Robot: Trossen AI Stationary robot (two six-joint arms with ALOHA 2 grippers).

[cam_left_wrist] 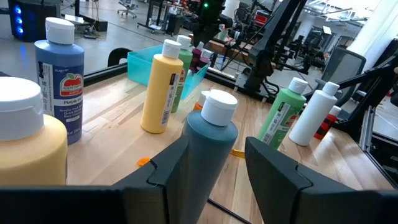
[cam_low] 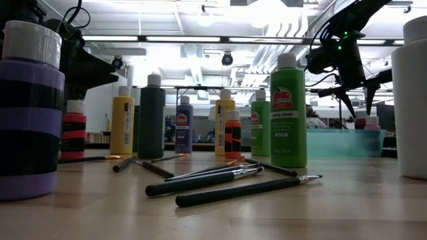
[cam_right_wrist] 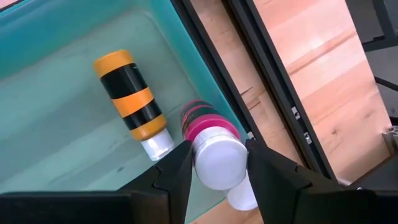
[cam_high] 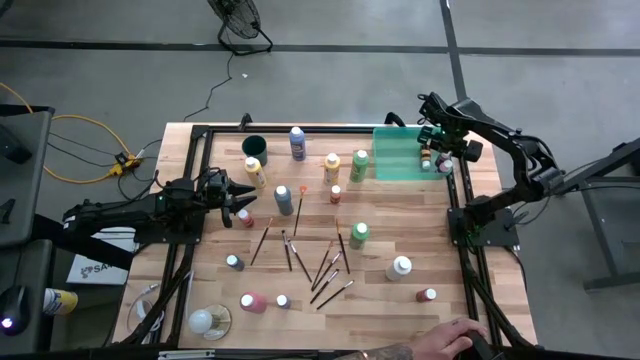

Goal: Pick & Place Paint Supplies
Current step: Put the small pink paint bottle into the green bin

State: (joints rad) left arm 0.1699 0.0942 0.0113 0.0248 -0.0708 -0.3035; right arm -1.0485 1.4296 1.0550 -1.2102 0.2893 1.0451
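- Two grippers are busy here, and the one that matters most is the right gripper [cam_right_wrist: 217, 165]: its fingers hover above a pink bottle [cam_right_wrist: 208, 127] with a white cap, over the corner of the green tray [cam_high: 398, 165]. The cap end points back toward the wrist, and the body runs away from it into the tray.
- Jaws are partly open above that bottle, not holding it.
- Just beside it in the tray lies an orange-and-black bottle [cam_right_wrist: 132, 99], on its side, roughly parallel.
- Left gripper [cam_left_wrist: 214, 171] is over by the table's left side, fingertips just short of an upright teal bottle [cam_left_wrist: 208, 152]. The pads don't touch it.
- Farther out, a yellow bottle [cam_left_wrist: 160, 87] and a blue bottle [cam_left_wrist: 60, 78] stand nearby, and paintbrushes [cam_high: 325, 270] are scattered mid-table, well apart from both arms.
- Hidden stuff: the pink bottle's far end is hard to make out, and something white under its cap is cut off.
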